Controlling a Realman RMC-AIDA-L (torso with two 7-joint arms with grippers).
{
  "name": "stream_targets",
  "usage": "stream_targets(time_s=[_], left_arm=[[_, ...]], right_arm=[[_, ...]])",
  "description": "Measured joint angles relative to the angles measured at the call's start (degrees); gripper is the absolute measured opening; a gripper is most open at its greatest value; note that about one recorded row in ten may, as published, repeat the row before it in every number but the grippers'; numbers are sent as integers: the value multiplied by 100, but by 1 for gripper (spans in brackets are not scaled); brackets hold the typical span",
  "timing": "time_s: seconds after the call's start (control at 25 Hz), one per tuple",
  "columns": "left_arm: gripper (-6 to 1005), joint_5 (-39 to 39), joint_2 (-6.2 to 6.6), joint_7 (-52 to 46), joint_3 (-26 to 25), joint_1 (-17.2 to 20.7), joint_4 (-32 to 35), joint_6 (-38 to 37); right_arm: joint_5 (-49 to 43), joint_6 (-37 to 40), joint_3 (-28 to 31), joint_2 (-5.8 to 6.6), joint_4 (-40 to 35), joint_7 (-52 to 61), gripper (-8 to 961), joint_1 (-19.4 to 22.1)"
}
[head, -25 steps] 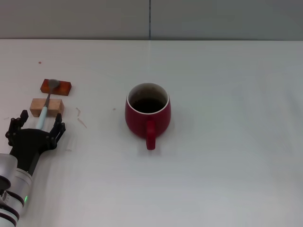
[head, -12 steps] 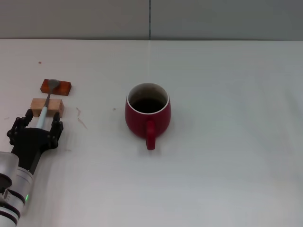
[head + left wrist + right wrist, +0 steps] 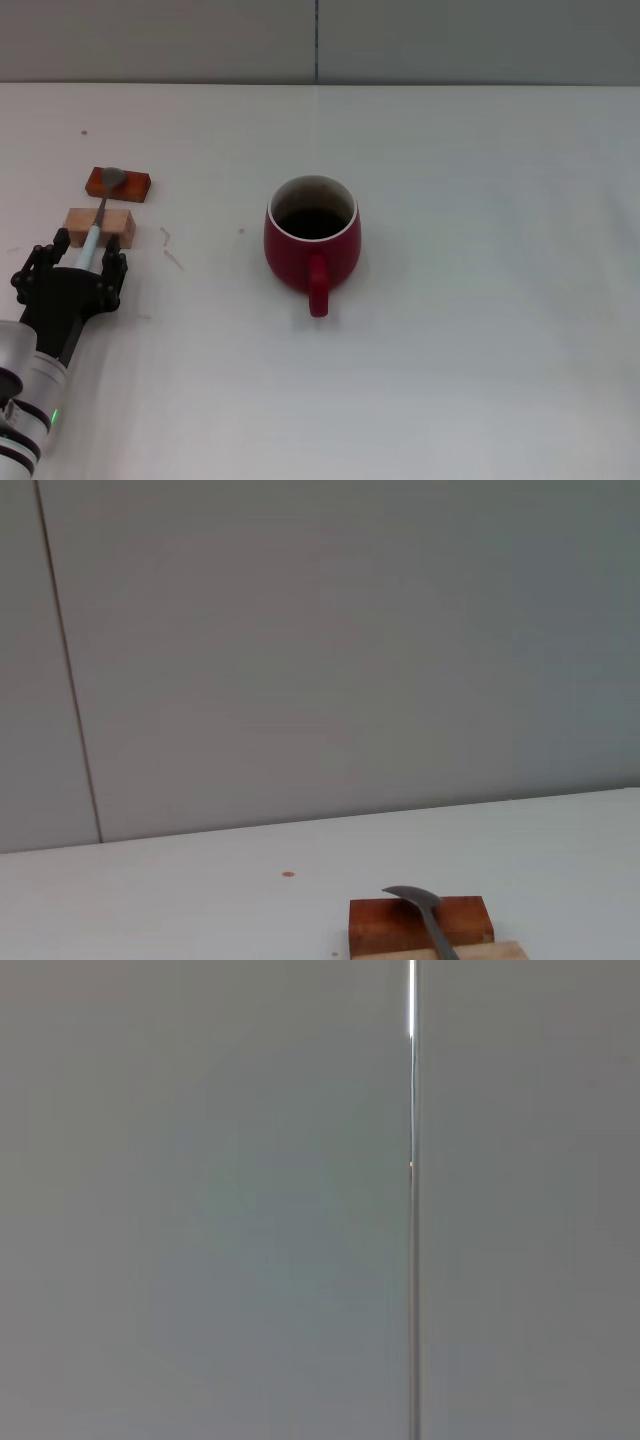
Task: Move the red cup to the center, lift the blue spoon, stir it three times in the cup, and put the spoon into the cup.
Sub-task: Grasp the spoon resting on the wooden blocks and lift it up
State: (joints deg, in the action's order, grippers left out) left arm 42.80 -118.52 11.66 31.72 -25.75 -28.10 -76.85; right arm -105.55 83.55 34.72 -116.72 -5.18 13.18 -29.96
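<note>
The red cup stands near the middle of the white table, handle toward me, dark inside. At the far left, the blue spoon lies across two small blocks, its grey bowl on the red-brown block and its pale blue handle pointing toward me. My left gripper sits low at the handle's near end, open, with a black finger on either side of the handle and a gap to each. The right gripper is out of view.
A red-brown block and a tan wooden block hold the spoon off the table. A grey wall runs along the table's far edge. Bare white tabletop separates the blocks from the cup.
My left gripper has stayed in place at the spoon handle, and its fingers have narrowed around the handle. Cup and spoon have not moved.
</note>
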Motion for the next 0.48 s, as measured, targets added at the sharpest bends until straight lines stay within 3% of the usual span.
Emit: stream_targets(time_s=[0.48], left_arm=[[495, 0, 5, -15, 2, -10, 69, 4]], right_arm=[[0, -14, 0, -8, 15, 0, 559, -14]])
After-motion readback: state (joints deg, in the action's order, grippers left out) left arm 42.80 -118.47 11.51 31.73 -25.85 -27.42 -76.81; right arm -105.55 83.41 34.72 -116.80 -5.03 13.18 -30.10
